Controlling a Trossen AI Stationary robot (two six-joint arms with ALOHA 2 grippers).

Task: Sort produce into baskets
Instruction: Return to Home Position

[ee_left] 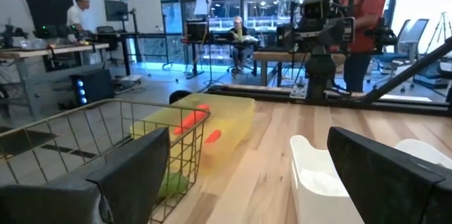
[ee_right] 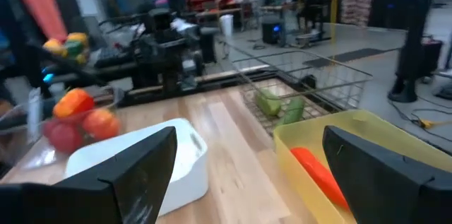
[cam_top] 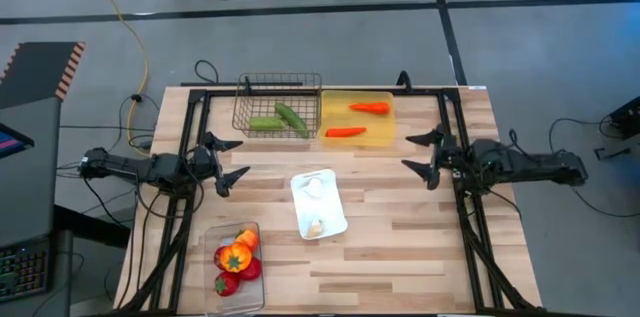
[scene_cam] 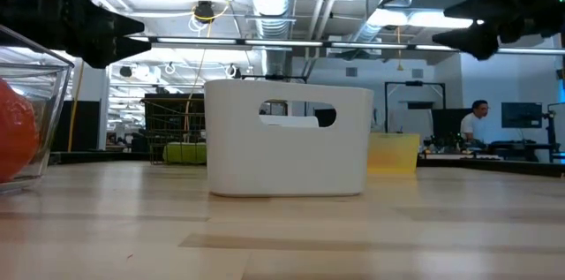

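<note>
Cucumbers [cam_top: 292, 119] lie in the wire basket [cam_top: 243, 107] at eleven o'clock, carrots [cam_top: 369, 108] in the yellow tray [cam_top: 340, 107] at twelve, garlic [cam_top: 314, 188] in the white tray [cam_top: 335, 219] mid-table, red fruits [cam_top: 228, 283] and peppers [cam_top: 236, 255] in the clear tub [cam_top: 225, 232] at seven, with left claw [cam_top: 243, 157] at nine and right claw [cam_top: 406, 151] at three spread wide.

Both matte black, chunky jointed segments: left arm [cam_top: 130, 167], right arm [cam_top: 530, 165]. The left gripper [cam_top: 243, 157] and right gripper [cam_top: 406, 151] each have two dark tapered fingers [ee_left: 134, 174], flat and wedge-shaped up close.

White tray [cam_top: 326, 208] blocks centre; table [cam_top: 420, 232] right side open.
</note>
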